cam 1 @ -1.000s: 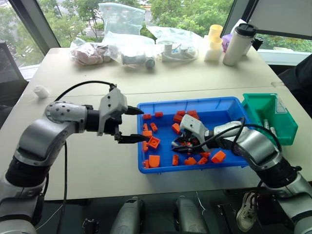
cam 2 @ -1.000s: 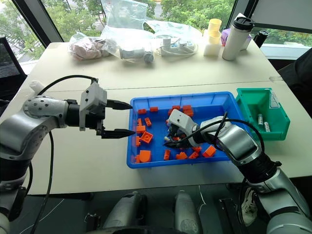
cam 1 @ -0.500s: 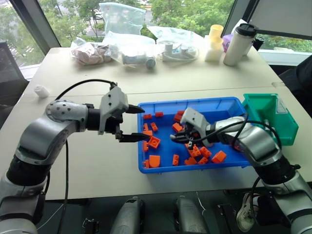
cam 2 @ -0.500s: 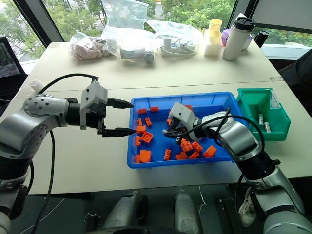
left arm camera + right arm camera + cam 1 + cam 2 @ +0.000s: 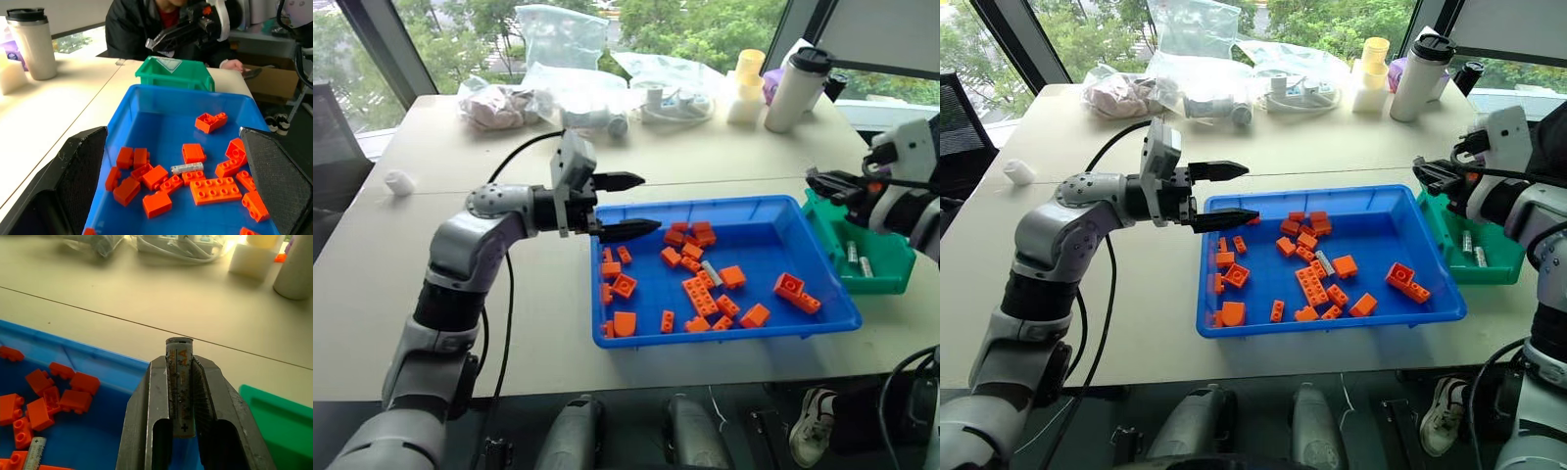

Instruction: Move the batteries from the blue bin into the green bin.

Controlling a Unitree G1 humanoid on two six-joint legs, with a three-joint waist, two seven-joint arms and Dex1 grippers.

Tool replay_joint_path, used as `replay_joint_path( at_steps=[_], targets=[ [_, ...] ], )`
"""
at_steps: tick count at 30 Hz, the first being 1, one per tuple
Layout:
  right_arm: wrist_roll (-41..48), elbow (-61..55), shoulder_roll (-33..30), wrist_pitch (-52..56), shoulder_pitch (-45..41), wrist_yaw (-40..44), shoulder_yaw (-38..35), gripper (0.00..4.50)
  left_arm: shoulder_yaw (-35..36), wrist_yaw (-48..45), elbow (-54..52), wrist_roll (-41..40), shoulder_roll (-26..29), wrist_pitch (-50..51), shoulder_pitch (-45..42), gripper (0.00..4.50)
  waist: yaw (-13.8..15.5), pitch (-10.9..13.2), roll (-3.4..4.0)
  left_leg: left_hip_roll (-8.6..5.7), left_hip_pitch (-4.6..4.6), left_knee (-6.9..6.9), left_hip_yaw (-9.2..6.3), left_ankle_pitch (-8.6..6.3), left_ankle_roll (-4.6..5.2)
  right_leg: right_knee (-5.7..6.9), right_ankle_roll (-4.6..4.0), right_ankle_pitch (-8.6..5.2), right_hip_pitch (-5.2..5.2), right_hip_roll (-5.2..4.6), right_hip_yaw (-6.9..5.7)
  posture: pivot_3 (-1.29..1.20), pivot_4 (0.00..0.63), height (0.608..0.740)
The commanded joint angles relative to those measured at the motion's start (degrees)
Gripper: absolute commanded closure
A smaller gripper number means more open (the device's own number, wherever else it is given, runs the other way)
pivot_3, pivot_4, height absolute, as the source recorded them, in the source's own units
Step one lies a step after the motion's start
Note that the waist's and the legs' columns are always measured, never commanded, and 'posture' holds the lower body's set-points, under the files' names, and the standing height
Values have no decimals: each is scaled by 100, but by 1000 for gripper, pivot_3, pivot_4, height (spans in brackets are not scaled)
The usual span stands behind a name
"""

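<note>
Gripping one AA battery (image 5: pixel 179 384) lengthwise between its closed fingers, the right end effector (image 5: pixel 1433 176) hangs over the gap between the blue bin (image 5: pixel 1400 205) and the green bin (image 5: pixel 1500 267). A second battery (image 5: pixel 1324 262) lies among orange bricks (image 5: pixel 1313 285) near the middle of the blue bin; two further batteries (image 5: pixel 1474 247) lie side by side in the green bin, just beside the blue bin's right end. The left end effector (image 5: pixel 1230 194), fingers spread apart and empty, hovers at the blue bin's rear left corner, pointing along it. Both bins rest on the counter (image 5: pixel 1136 304).
</note>
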Motion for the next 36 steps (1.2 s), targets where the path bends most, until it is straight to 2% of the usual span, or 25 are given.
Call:
replay_joint_path(
  at_steps=[1,8,10,11,17,24,27,30,33,36],
  targets=[
    [-355,218,-151,-134,165,-510,-262,4463,-168,10,267,338,-222,-525,-248,0,6,0,0,0,0,0,1,0,0,0,0,0,0,0,0,0,150,740],
    [-421,603,-138,-293,335,-713,-262,4463,-251,-105,509,540,-352,-787,-275,0,-60,0,0,1,2,0,6,0,0,0,0,0,-1,2,6,0,150,740],
    [-416,662,-145,-323,324,-738,-271,3447,-254,-113,487,558,-351,-779,-250,0,-72,0,0,1,1,0,6,0,0,0,0,0,-1,2,6,0,150,740],
    [-427,686,-171,-358,325,-728,-246,3133,-250,-115,470,564,-347,-767,-236,0,-73,0,0,1,1,0,6,0,0,0,0,0,-1,2,6,0,150,740],
    [-568,795,-444,-637,227,-665,-37,112,-251,-140,341,630,-234,-702,-161,0,-73,0,0,1,1,0,5,0,0,0,0,0,-1,2,6,0,150,740],
    [-295,377,-767,-842,-43,-79,270,112,-234,-271,114,571,56,-568,-101,0,-87,0,1,4,2,-1,4,0,0,-1,0,0,-1,5,5,0,150,740],
    [141,-537,-908,-915,234,812,766,112,-337,-580,-269,606,534,-419,79,0,-106,0,1,5,2,-2,3,0,0,-1,0,0,-2,7,5,0,150,740],
    [389,-912,-863,-945,474,1239,1044,49,-480,-754,-517,776,937,-458,268,0,-106,0,1,13,4,-7,2,0,0,-2,0,0,-3,15,5,0,150,740],
    [213,-1051,-1019,-1409,762,1736,1587,49,-413,-762,-656,736,1098,-368,375,0,-35,1,-1,5,2,1,-3,0,1,-5,0,0,7,7,3,0,150,740],
    [-195,-759,-1096,-1951,609,1998,2106,49,-369,-718,-714,713,1150,-301,406,0,10,1,-1,0,-4,21,-2,-4,8,-4,0,0,10,2,3,0,150,740]
  ],
)
